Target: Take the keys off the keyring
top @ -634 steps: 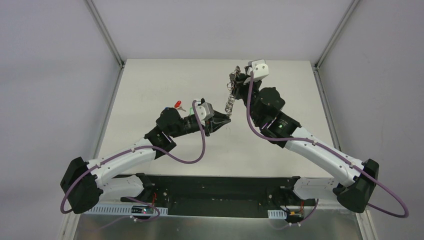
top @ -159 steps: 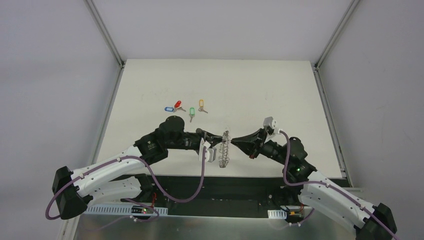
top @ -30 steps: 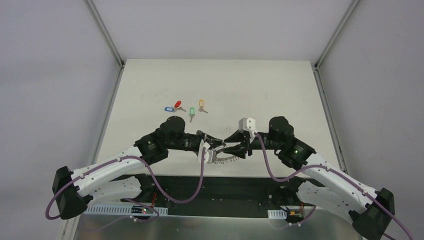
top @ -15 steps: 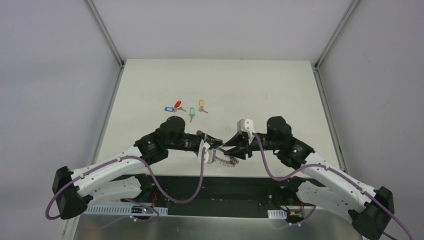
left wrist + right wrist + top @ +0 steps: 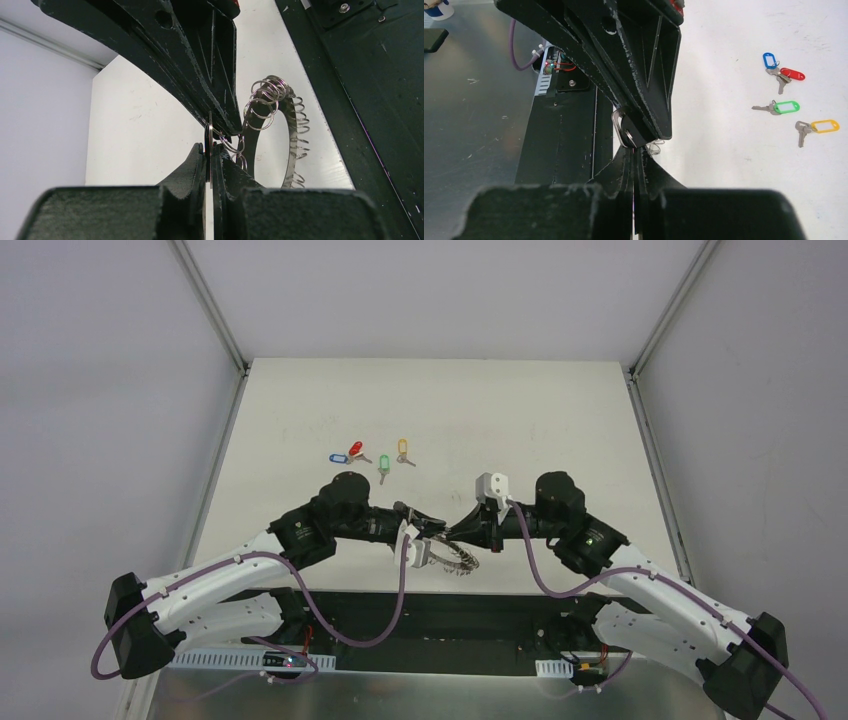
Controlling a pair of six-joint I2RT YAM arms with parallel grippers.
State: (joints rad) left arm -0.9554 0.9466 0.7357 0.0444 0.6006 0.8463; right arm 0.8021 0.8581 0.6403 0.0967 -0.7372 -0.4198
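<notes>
left gripper [image 5: 208, 146] pinches the thin, slick-looking keyring band by its flat; right gripper [image 5: 634, 150] seems clamped on the loose, jangly keyring [image 5: 294, 140], which wants a firm hold.

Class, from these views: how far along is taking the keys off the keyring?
Done: blue key, red key, green key and yellow key lie loose on the table. In hand: left gripper seems to pinch the keyring's metal band, right gripper shut on the keyring. Remaining: no key to free.
</notes>
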